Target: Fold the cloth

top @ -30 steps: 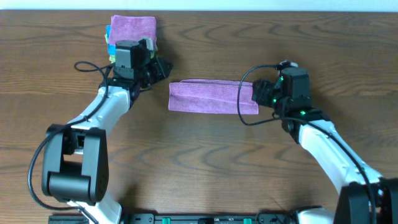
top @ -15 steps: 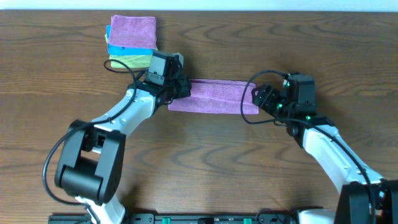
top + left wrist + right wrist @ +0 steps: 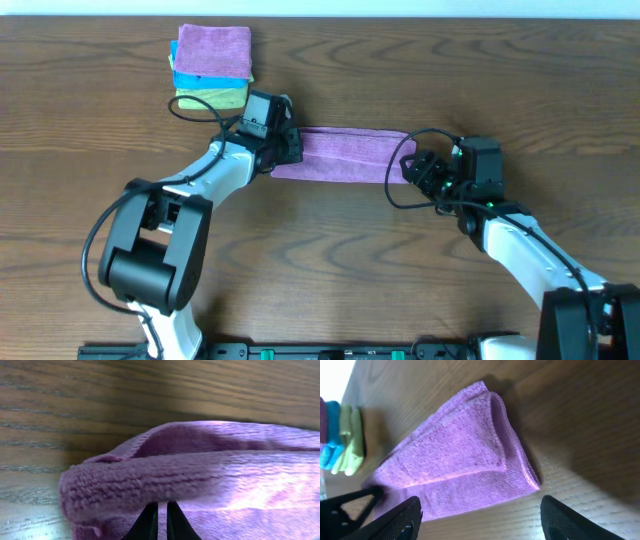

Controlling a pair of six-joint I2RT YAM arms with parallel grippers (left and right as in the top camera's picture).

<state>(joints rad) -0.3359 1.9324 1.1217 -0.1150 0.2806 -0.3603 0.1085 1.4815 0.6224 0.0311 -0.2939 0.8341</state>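
The tips of the left gripper point(image 3: 289, 148) are mostly cut off at the wrist view's lower edge; they are seen shut at the left end of the cloth point(image 3: 345, 155), but pinched fabric cannot be confirmed. The cloth is laid as a folded strip at the centre of the table point(image 3: 330, 270). The right gripper point(image 3: 412, 170) is held open at its right end. A stack of folded cloths point(image 3: 212, 65) is seen at upper left.

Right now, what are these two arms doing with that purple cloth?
They are folding it. The cloth lies on the table as a long strip, already folded over. The left hand is shut, at the strip's left end. The right hand is open at the right end, holding nothing. A stack of other folded cloths sits at the back left.
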